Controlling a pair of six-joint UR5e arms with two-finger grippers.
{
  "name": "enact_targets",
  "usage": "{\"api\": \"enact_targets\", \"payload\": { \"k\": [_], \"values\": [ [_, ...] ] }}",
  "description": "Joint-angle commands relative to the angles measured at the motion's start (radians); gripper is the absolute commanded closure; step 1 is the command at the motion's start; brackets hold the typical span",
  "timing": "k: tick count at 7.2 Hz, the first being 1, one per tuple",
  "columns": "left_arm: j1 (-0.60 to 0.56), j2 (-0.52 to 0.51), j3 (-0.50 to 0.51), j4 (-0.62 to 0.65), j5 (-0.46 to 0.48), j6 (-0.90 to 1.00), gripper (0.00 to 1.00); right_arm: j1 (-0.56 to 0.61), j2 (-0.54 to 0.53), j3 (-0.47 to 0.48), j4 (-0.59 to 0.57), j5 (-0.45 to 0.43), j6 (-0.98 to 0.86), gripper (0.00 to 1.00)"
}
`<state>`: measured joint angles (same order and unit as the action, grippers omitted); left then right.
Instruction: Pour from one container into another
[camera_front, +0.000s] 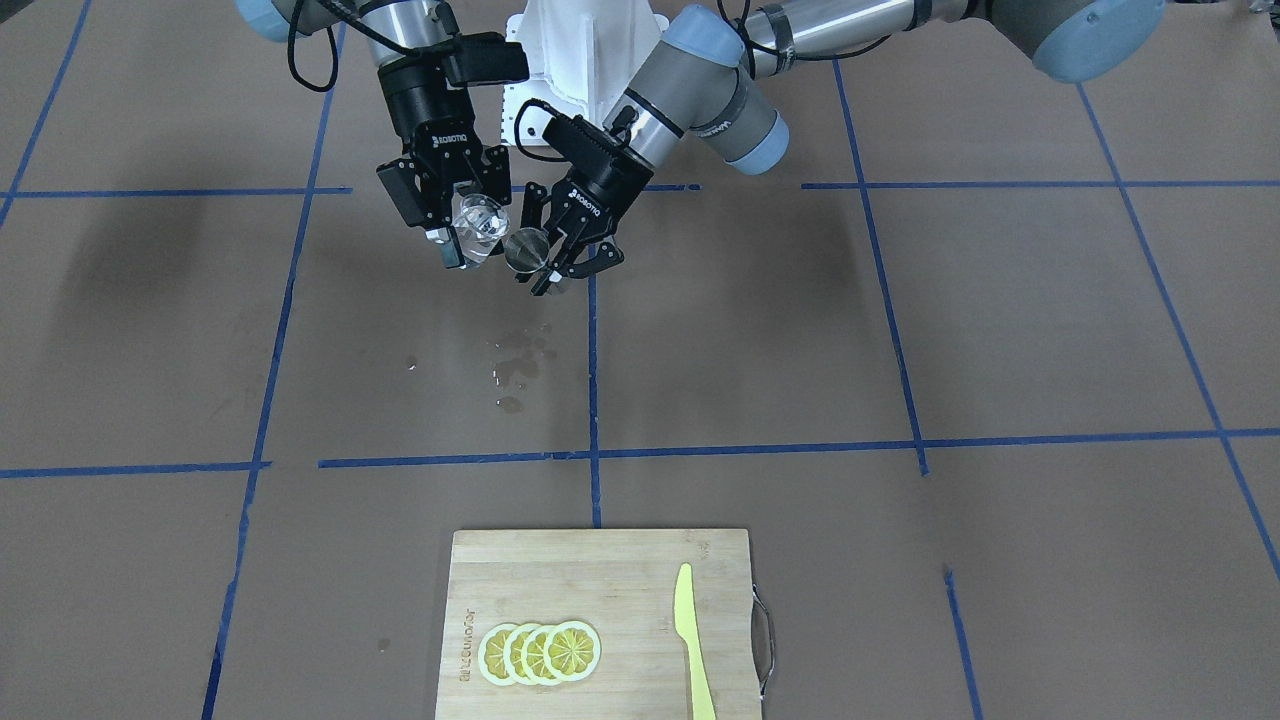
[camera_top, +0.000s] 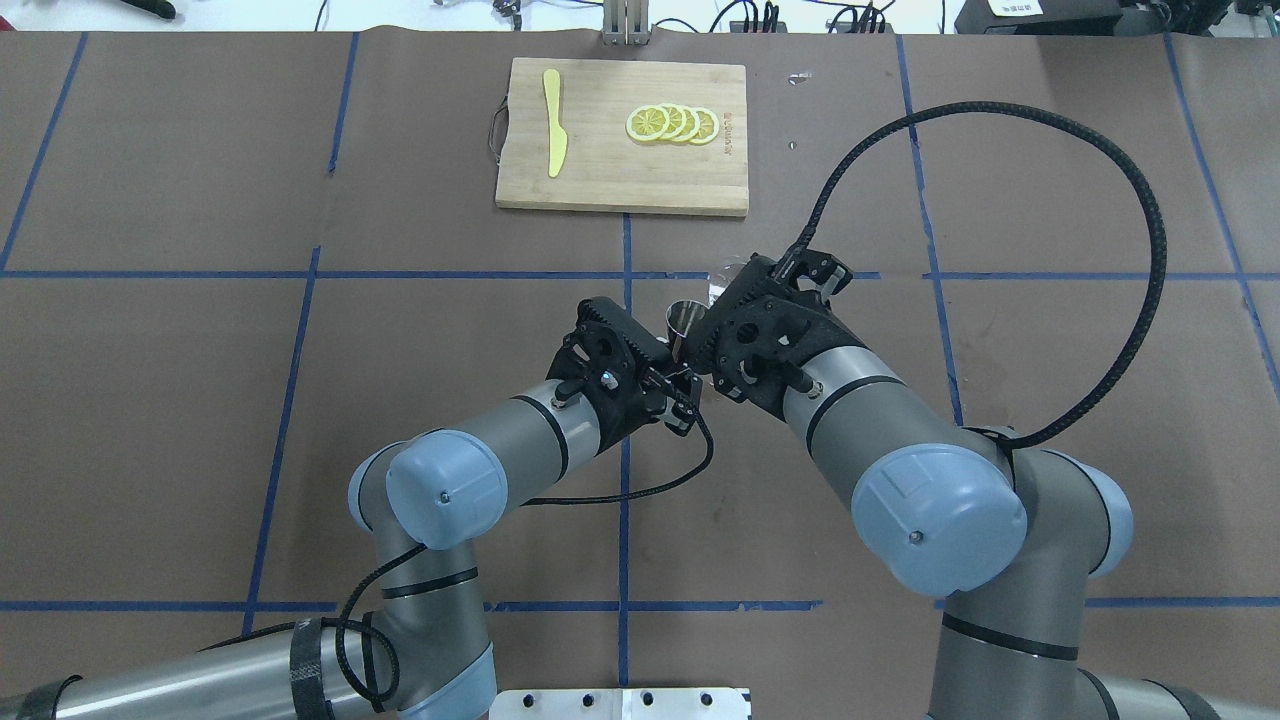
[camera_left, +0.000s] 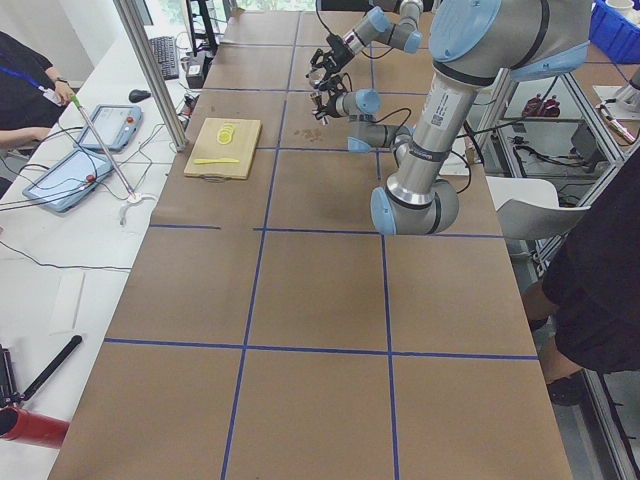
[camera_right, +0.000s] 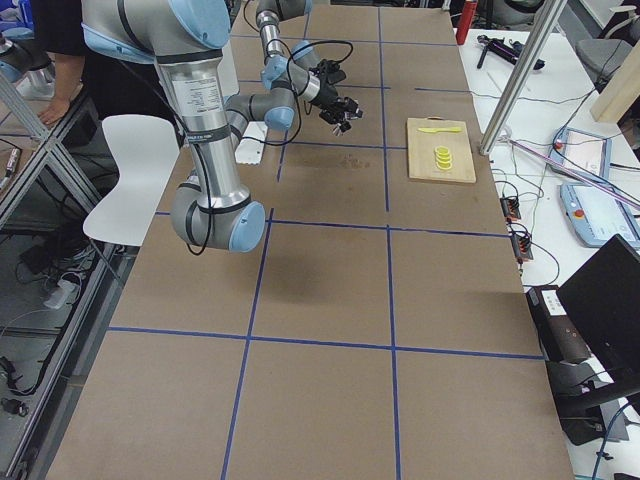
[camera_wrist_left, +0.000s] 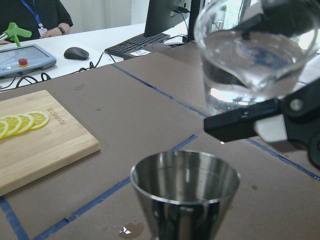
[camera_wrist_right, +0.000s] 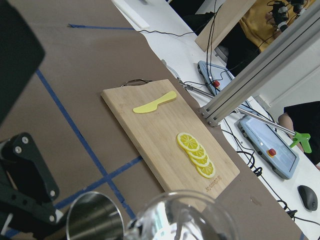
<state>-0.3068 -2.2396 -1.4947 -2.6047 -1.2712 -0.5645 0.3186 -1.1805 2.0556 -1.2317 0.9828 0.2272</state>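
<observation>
Right gripper (camera_front: 464, 226) clenched on tilted glass beaker (camera_wrist_left: 250, 60) (water inside), just beside steel cup (camera_wrist_left: 185, 195) grasped by left gripper (camera_front: 547, 256); wet spots (camera_front: 515, 366) on table (camera_front: 900, 330).

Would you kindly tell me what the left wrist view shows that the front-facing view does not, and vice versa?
Only the left wrist view shows the liquid level in the clear glass beaker, plus a black keyboard and mouse. Only the front-facing view shows the yellow plastic knife and the left claw gripping the conical steel cup. Both show beaker, cup, the right claw, and yellow lemon slices on the wooden cutting board.
</observation>
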Motion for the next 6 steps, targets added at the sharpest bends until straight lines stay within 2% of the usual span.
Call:
{"api": "enact_targets", "payload": {
  "k": [1, 6],
  "values": [
    [0.000, 0.000, 0.001, 0.000, 0.000, 0.000, 1.00, 0.000, 0.047, 0.000, -0.051, -0.007, -0.040, 1.00],
    [0.000, 0.000, 0.002, -0.018, -0.002, 0.000, 1.00, 0.010, 0.048, -0.002, -0.068, -0.056, -0.167, 1.00]
  ]
}}
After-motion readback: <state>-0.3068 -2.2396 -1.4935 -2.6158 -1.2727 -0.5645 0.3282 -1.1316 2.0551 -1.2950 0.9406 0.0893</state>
